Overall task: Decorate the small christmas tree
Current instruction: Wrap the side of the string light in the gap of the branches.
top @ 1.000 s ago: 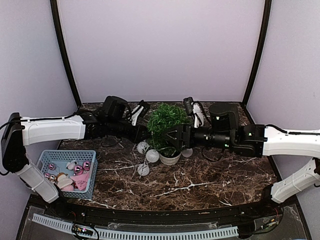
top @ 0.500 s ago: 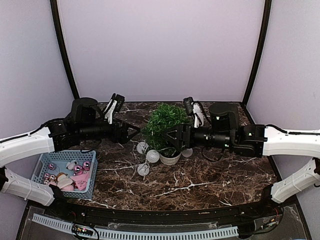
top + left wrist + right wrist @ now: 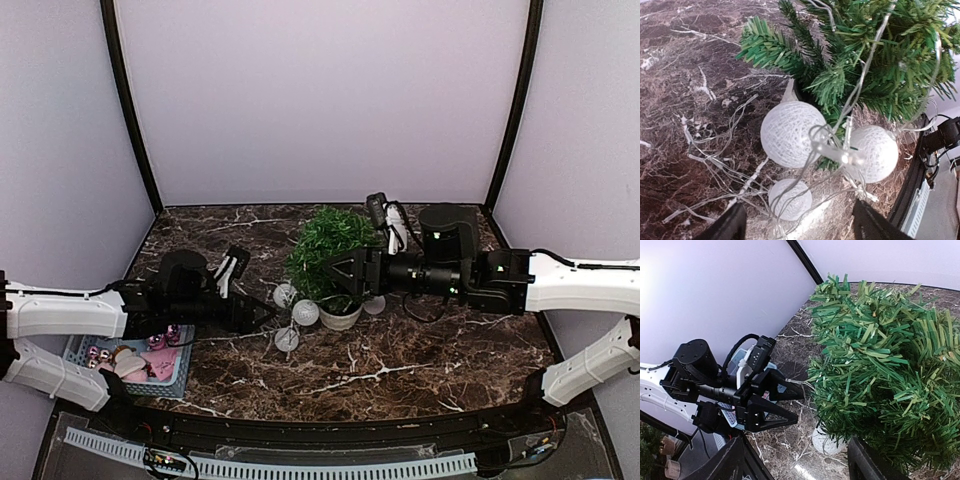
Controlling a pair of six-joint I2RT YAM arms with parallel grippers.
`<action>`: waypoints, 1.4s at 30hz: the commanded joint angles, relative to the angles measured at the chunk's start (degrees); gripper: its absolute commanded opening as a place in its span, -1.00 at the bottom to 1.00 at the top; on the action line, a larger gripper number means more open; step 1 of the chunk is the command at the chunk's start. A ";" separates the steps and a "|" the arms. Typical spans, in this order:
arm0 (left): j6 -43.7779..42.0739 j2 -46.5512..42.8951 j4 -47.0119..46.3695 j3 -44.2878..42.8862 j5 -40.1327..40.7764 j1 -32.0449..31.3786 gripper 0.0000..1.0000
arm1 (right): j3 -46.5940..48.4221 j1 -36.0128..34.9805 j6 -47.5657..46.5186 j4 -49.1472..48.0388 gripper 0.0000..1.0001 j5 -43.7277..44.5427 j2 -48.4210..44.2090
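The small christmas tree stands in a white pot mid-table, a string of white yarn light balls hanging down its left side to the table. My left gripper is open, low and just left of the balls, holding nothing. Seen from the left wrist, the gripper faces three balls and thin wires under the tree. My right gripper is open, its fingers straddling the tree's lower branches. In the right wrist view the tree fills the right half and the left gripper points at it.
A blue basket with pink baubles and other ornaments sits at the near left, partly under my left arm. Loose wire loops lie on the marble left of the balls. A fourth ball rests right of the pot.
My left gripper has opened, let go of the light string at the tree's upper left, and drawn back left and down to table height. The right arm has not moved.
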State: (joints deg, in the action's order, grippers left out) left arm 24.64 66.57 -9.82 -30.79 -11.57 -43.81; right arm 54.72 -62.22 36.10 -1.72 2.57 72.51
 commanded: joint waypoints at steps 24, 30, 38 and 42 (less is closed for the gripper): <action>-2.57 -24.50 32.95 -11.03 17.22 0.05 -1.00 | 2.21 -0.58 -2.62 1.46 0.34 4.98 -4.79; -7.05 -23.48 41.26 -23.11 20.91 0.07 -1.00 | 5.84 -0.60 -5.17 5.86 0.35 5.53 -4.52; -15.46 -10.80 46.15 -43.78 27.72 0.06 -1.00 | 21.47 -0.54 -10.60 17.46 0.41 8.48 0.88; -20.48 -2.75 45.94 -54.61 27.81 0.50 -1.00 | 30.82 0.01 -13.85 21.76 0.45 6.59 7.13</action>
State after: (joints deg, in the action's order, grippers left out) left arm 11.27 57.93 34.59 -76.42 13.98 -43.81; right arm 78.17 -62.22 26.65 14.85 9.28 74.61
